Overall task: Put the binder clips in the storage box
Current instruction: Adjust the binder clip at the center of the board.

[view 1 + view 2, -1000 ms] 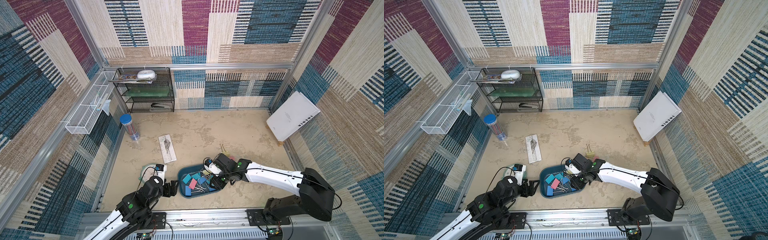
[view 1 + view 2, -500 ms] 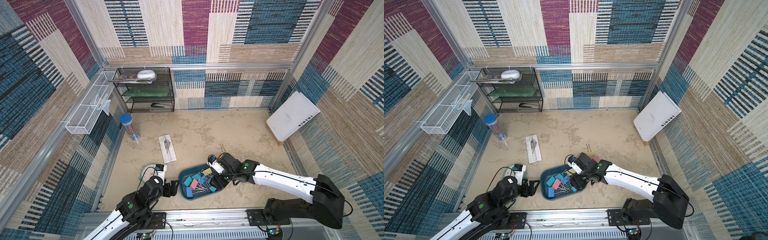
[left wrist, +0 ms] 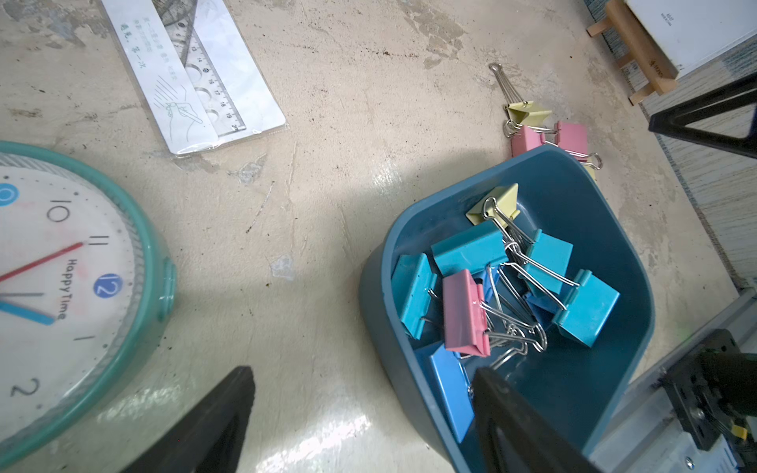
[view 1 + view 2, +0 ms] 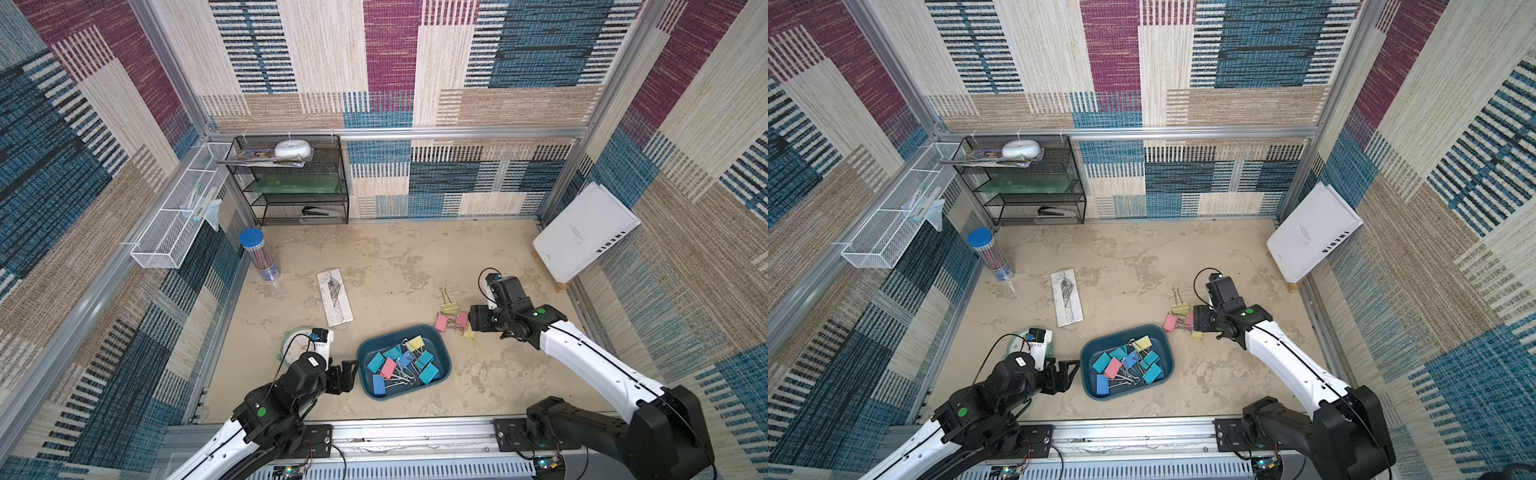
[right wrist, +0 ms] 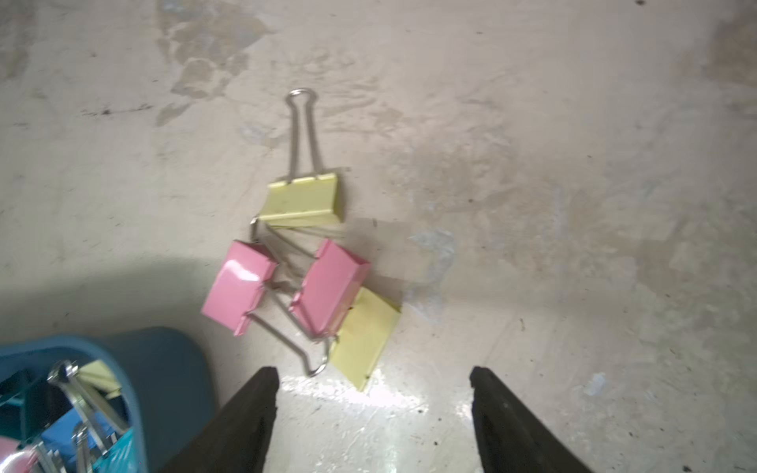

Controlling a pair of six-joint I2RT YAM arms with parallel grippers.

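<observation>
The dark teal storage box [image 4: 444, 348] [image 4: 1166, 345] sits near the table's front edge and holds several teal, blue, pink and yellow binder clips [image 4: 399, 365] [image 3: 465, 311]. To its right, two pink clips [image 5: 239, 286] [image 5: 329, 282] and two yellow clips [image 5: 303, 200] [image 5: 364, 336] lie tangled on the floor [image 4: 453, 320]. My right gripper [image 4: 473, 322] [image 5: 372, 372] hangs open and empty just short of the nearest yellow clip. My left gripper [image 4: 347, 374] [image 3: 362, 372] is open at the box's left end, one finger over the inside and one outside, holding nothing.
A teal-rimmed clock [image 3: 61, 266] lies left of the box under my left wrist. A packaged ruler [image 4: 334, 297], a pencil tube [image 4: 259, 255], a black mesh rack [image 4: 299, 183], a white wire basket [image 4: 178, 224] and a propped white book [image 4: 582, 237] stand further back.
My right gripper has drawn back from over the box to the loose clips on its right, and its jaws now stand open. The left arm has not moved.
</observation>
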